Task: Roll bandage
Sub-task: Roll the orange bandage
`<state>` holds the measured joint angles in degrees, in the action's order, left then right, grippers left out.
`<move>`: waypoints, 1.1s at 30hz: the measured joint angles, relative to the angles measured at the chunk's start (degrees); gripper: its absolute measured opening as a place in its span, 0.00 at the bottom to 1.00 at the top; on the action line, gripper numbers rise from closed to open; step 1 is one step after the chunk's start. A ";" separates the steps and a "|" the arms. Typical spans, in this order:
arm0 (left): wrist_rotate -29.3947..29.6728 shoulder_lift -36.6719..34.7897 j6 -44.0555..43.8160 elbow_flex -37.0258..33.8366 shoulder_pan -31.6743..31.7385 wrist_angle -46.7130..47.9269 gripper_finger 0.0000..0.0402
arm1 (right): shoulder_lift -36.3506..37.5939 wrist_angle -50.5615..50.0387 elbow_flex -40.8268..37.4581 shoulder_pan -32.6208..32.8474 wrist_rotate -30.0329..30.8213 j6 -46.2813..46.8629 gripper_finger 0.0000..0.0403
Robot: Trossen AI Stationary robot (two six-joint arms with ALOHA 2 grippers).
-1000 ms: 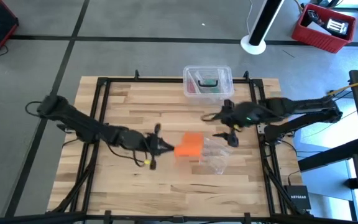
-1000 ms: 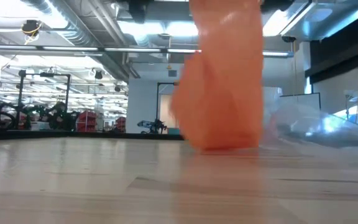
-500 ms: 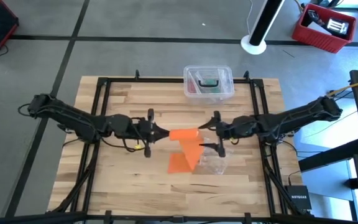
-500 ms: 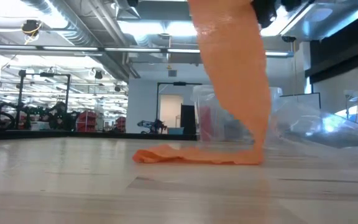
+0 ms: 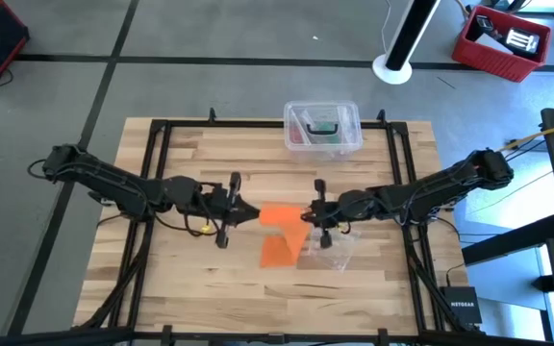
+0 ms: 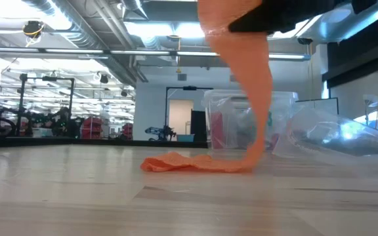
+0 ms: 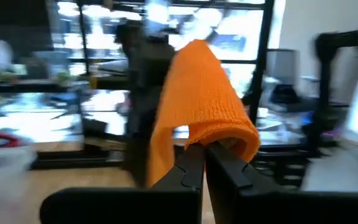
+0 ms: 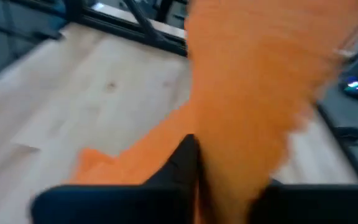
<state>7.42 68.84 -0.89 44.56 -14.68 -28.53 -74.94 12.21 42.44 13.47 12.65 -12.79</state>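
The orange bandage [image 5: 281, 217] is held up between my two grippers over the table's middle. From there it hangs down, and its lower end [image 5: 278, 253] lies flat on the wood, as the low view shows too [image 6: 176, 162]. My left gripper [image 5: 250, 216] is shut on the raised part's left end. My right gripper [image 5: 308, 215] is shut on its right end. In the left wrist view the bandage [image 7: 207, 93] drapes over my fingertips. My left gripper pinches the bandage's raised left end [image 7: 219, 138] between its two fingers, coming level from the table's left. The fabric folds over the fingertips and hangs past them. My right gripper pinches the raised part's right edge [image 5: 301, 215], coming from the table's right and slanting slightly down. The bandage hangs below the fingers [image 8: 188, 155], slack, with its lower end on the table.
A clear plastic box [image 5: 321, 127] with small items stands at the table's far edge. Crumpled clear plastic wrap [image 5: 335, 248] lies on the table just right of the bandage's lower end, under my right arm. Dark frame rails run along the table's left and right sides.
My right gripper has come down and toward the table's left, reached the bandage and shut on its right edge. My left gripper rose a little with its end. The bandage, bunched up a second ago, has unfurled; its lower end has dropped onto the table.
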 joint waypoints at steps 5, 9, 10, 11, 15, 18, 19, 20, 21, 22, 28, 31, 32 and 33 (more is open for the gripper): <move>-14.57 0.35 -0.85 0.00 0.10 -2.49 0.00 | 0.00 1.96 0.02 -0.45 6.03 -3.60 0.02; -18.95 0.72 1.64 -0.02 0.09 -8.22 0.00 | -0.60 5.04 0.08 -1.22 7.29 -4.74 0.02; -18.85 0.74 2.71 -0.02 0.16 -9.18 0.00 | -0.72 5.71 0.09 -1.18 7.10 -4.23 0.02; -18.38 0.79 3.66 -0.04 0.32 -10.03 0.00 | -0.93 6.25 0.09 -1.18 6.59 -4.01 0.02; -12.30 0.81 8.26 -0.04 1.51 -12.60 0.00 | -2.13 8.25 0.10 -0.76 4.49 -2.60 0.02; -4.98 0.68 12.01 -0.02 2.15 -12.25 0.00 | -2.19 7.54 0.22 0.49 4.26 -0.18 0.01; -2.80 0.64 13.01 -0.02 2.42 -12.27 0.00 | -2.19 7.26 0.22 1.15 4.26 0.57 0.01; -0.62 0.52 14.09 -0.02 2.58 -12.32 0.00 | -2.19 6.95 0.22 1.85 4.28 1.20 0.01; 1.32 0.37 15.24 -0.02 2.79 -12.23 0.00 | -2.19 6.80 0.22 2.68 4.26 2.07 0.01; 3.45 0.19 16.52 -0.02 2.84 -11.75 0.00 | -2.16 7.03 0.23 3.52 4.26 2.98 0.01; 9.25 0.10 19.54 -0.02 3.21 -10.54 0.00 | -2.09 4.76 2.12 7.22 8.02 6.48 0.01; 9.09 0.11 20.62 -0.02 2.77 -10.66 0.00 | -2.08 3.68 2.90 7.14 10.67 7.29 0.01; 10.37 0.11 21.29 -0.02 2.53 -10.47 0.00 | -2.08 3.67 3.26 7.11 10.15 7.95 0.02; 11.95 0.11 22.35 -0.02 2.39 -10.23 0.00 | -2.08 3.75 3.70 7.08 9.33 8.34 0.02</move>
<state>19.36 68.95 21.47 44.53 -12.29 -38.76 -77.01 15.96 46.13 20.56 21.98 -4.45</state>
